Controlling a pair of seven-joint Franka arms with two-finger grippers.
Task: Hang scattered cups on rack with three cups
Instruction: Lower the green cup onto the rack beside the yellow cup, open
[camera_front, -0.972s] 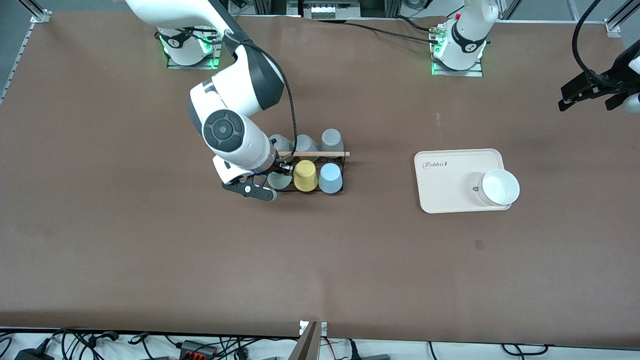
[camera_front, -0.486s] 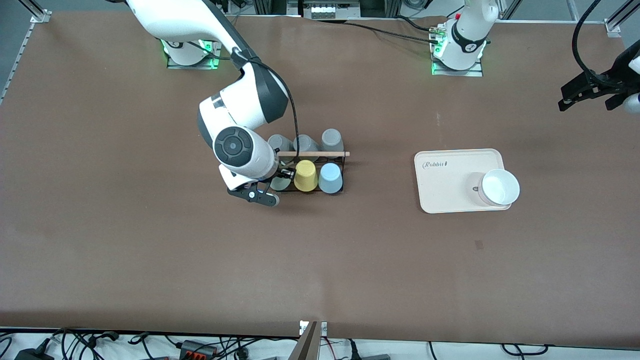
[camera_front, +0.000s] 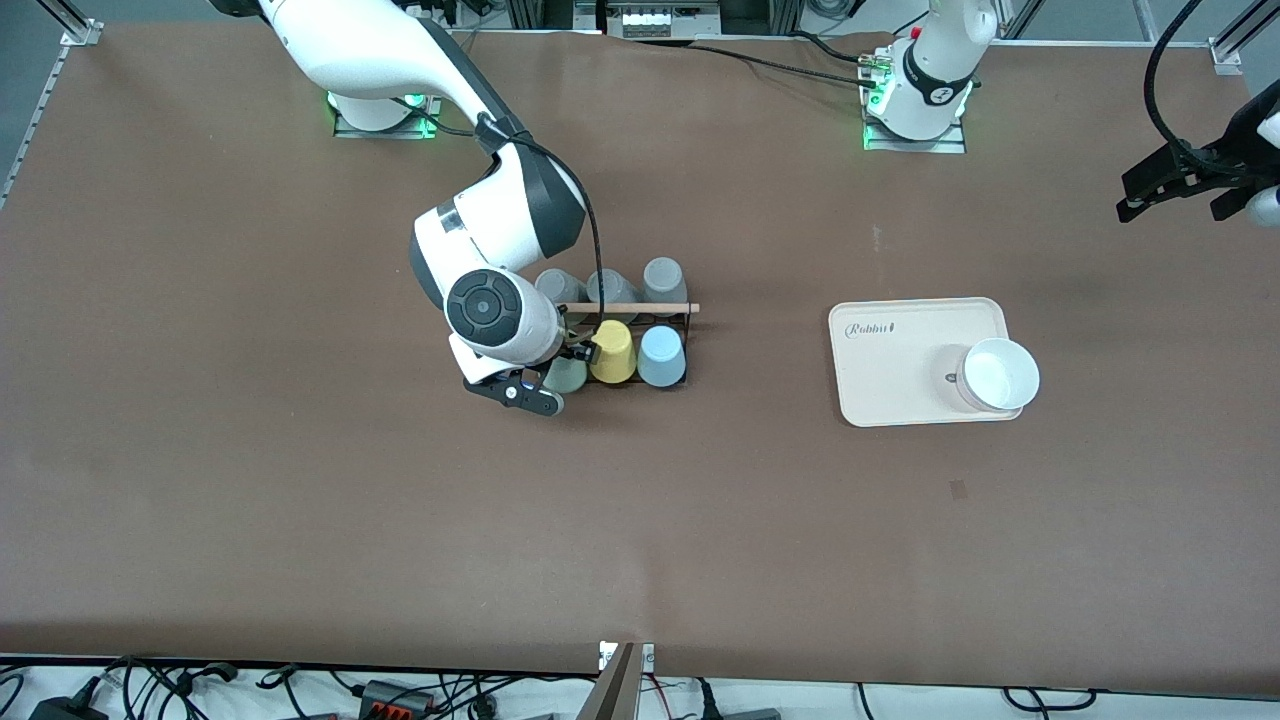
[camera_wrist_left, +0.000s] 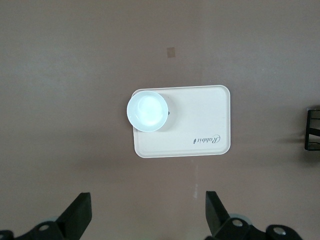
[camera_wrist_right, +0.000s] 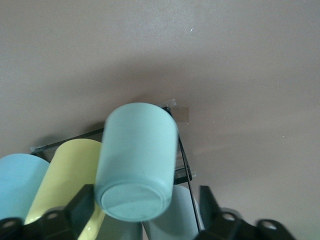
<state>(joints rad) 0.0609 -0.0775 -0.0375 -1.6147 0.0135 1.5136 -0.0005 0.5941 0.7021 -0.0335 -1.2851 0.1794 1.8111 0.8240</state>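
Standing upside down on the rack (camera_front: 640, 345), the pale mint green cup (camera_front: 566, 374) shows its flat closed base uppermost and its smooth tapered wall widening downward; in the right wrist view the mint green cup (camera_wrist_right: 137, 160) sits between the right gripper's two dark fingers (camera_wrist_right: 76, 209), which stand apart on either side of it with a gap showing, so the grip looks released, though the blur leaves contact on one side hard to rule out. The right gripper (camera_front: 545, 385) is at the rack's end toward the right arm, over that cup. The rack is a small black wire frame with a light wooden rod (camera_front: 628, 308) across its top. Beside the mint cup on the rack's row nearer the front camera come the yellow cup (camera_front: 612, 351) and then the light blue cup (camera_front: 661, 356), both inverted. Three grey cups (camera_front: 664, 275) fill the rack's row farther from the camera. Well apart from the rack, toward the left arm's end of the table, lies a cream tray (camera_front: 890, 345) with a white bowl (camera_front: 1000, 374) on it. The left gripper (camera_wrist_left: 147, 212) waits high over the table beside the tray, fingers spread wide and holding nothing.
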